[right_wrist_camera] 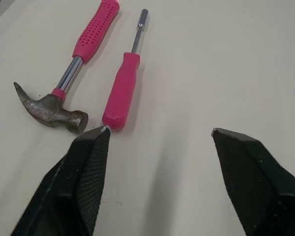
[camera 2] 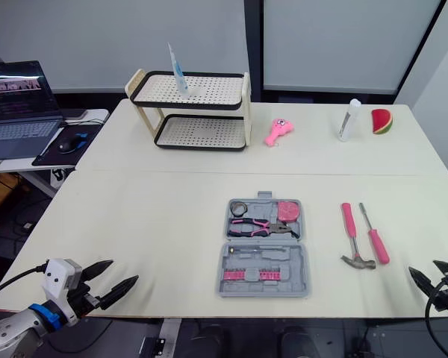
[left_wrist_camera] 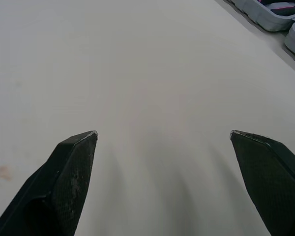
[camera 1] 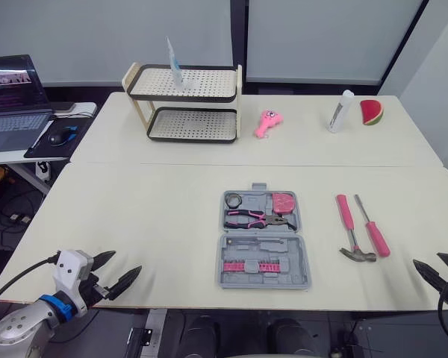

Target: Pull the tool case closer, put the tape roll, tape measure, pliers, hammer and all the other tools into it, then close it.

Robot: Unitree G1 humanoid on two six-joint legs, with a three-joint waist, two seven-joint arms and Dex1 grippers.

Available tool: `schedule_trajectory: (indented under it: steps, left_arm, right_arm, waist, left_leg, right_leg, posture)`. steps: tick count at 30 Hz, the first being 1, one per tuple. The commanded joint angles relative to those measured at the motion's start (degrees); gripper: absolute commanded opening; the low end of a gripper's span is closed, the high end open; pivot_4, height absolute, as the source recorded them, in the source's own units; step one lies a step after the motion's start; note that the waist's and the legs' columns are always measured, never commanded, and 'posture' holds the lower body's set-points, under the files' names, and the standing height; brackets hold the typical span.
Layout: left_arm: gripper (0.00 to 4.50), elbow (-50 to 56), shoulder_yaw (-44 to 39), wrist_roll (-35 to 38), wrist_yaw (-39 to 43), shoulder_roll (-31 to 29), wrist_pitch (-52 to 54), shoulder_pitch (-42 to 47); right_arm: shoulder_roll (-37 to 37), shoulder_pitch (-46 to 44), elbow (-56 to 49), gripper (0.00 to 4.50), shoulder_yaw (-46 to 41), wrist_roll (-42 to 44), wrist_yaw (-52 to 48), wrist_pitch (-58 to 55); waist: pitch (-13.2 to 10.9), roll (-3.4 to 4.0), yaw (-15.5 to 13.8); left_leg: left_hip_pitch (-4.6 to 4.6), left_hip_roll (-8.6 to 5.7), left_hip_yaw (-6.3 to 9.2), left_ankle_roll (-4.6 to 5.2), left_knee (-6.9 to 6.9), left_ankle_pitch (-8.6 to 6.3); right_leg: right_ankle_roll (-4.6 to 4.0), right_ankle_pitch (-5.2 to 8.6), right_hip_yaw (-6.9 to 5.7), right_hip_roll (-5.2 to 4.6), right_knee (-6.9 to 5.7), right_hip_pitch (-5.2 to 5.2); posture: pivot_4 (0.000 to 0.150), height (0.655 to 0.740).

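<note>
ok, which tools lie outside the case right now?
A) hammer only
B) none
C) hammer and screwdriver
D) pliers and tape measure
C: the hammer and screwdriver lie side by side on the table to the right of the open tool case, while the pliers sit inside it.

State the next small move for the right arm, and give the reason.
Probably ease the right gripper forward and a little to its left, over the pink handle of the screwdriver. The gripper is open just short of that handle. The screwdriver and the hammer beside it lie outside the open tool case, and the screwdriver is the nearer one.
</note>
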State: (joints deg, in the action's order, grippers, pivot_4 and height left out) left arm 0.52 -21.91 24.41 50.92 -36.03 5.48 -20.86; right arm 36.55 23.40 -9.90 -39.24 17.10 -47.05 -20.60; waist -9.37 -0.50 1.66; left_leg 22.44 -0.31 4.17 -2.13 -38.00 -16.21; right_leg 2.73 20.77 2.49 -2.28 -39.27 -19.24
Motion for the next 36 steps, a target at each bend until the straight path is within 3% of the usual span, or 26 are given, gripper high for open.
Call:
schedule_trajectory:
  steps: [1,10,17,20,22,36]
  left_arm:
    - [4.50,4.6,-1.2,0.6,1.0,-1.8,0.2,-0.8]
    - [4.50,15.2,0.5,2.5,6.6,-9.8,5.2,1.8]
    - [4.50,24.3,8.1,6.1,11.8,-13.5,10.0,11.1]
    - [4.50,26.7,10.7,7.5,13.2,-14.1,11.7,15.0]
    - [4.50,27.6,12.0,8.0,13.7,-14.2,12.6,17.2]
    - [4.50,28.2,17.9,8.3,16.1,-14.0,15.7,27.1]
  right_arm:
    - [1.9,-0.3,-3.4,4.48,-0.3,1.5,0.2,-0.3]
    - [5.7,-0.7,-14.2,4.48,5.4,2.5,-0.2,-5.9]
    - [7.0,-3.0,-19.9,4.48,13.1,1.3,4.2,-14.2]
    - [6.4,-4.4,-20.1,3.86,15.6,1.4,5.9,-16.3]
    - [6.2,-5.9,-19.8,3.21,17.6,0.5,7.9,-18.1]
    - [0.7,-23.0,-8.2,3.21,28.3,-4.8,22.1,-31.4]
  waist:
    - [0.0,0.00,0.0]
    - [0.1,0.07,-0.1]
    - [0.1,0.06,-0.3]
    - [0.1,0.06,-0.1]
    - [0.1,0.06,-0.1]
    - [0.1,0.06,-0.1]
  left_leg:
    - [0.00,0.00,0.01,0.00,0.00,0.00]
    - [-0.01,0.00,0.06,0.00,0.01,0.00]
    - [0.06,-0.06,0.11,-0.01,-0.03,0.01]
    - [0.07,-0.06,0.08,-0.01,0.00,0.01]
    - [0.06,-0.05,0.09,-0.01,-0.01,0.01]
    - [0.15,-0.07,0.12,-0.01,-0.04,0.01]
  right_leg:
    - [0.00,0.00,0.00,0.00,0.01,0.01]
    - [0.00,0.00,-0.05,0.02,0.14,0.12]
    - [0.00,0.00,-0.12,0.09,0.17,0.14]
    - [0.00,0.00,-0.10,0.12,0.19,0.11]
    - [0.00,0.00,-0.10,0.13,0.18,0.11]
    - [0.00,0.00,-0.12,0.18,0.15,0.02]
  posture:
    - [0.150,0.7290]
    - [0.150,0.7290]
    - [0.150,0.7290]
    - [0.150,0.7290]
    - [0.150,0.7290]
    - [0.150,0.7290]
